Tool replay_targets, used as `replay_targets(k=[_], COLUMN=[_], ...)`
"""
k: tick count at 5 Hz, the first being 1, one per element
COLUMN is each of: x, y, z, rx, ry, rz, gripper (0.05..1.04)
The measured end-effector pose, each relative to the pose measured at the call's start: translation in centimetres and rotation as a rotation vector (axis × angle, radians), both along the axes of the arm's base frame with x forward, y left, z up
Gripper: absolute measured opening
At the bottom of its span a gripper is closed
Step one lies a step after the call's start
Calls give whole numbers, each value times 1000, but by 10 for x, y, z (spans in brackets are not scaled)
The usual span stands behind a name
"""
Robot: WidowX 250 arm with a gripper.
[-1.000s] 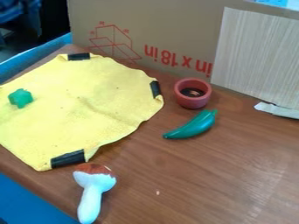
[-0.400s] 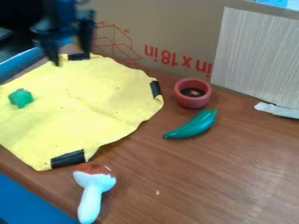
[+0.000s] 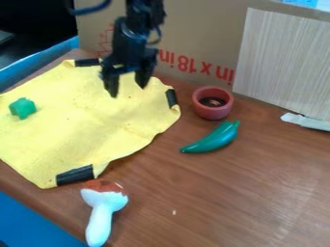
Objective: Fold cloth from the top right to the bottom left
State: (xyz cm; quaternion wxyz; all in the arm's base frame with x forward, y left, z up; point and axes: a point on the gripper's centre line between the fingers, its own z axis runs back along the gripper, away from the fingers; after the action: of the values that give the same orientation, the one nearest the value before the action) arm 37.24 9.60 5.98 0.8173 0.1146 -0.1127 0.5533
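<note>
My gripper [image 3: 128,91] hangs from the top over the upper right part of the yellow cloth [image 3: 84,116], its two fingers spread apart with nothing between them. The cloth lies spread out on the left of the table, with black tape patches at its top, right and bottom corners. The right tape patch [image 3: 171,98] is to the right of the gripper, a short way from it. Whether the fingertips touch the cloth I cannot tell.
A green star-shaped piece [image 3: 23,108] rests on the cloth's left part. Right of the cloth are a red-brown pot [image 3: 213,102] and a green pepper [image 3: 213,139]. A toy mushroom [image 3: 103,210] lies below the cloth. A cardboard box [image 3: 193,29] stands behind.
The arm, out of view at first, came in at the upper left. Since then the gripper has moved right and slightly down, over the cloth. The cloth and other objects have not moved.
</note>
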Motion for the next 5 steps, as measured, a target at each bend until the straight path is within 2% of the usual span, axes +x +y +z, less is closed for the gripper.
replay_targets(k=[1,2,3,5], x=[12,23,26,42], y=[-10,-21,-22,-29], z=[-4,9,16,-13], rx=[-50,-126,-167,-168], ry=[13,-3,-12,22], rz=[-76,-121,-124,-127], gripper=[1001,1001,1001,1001])
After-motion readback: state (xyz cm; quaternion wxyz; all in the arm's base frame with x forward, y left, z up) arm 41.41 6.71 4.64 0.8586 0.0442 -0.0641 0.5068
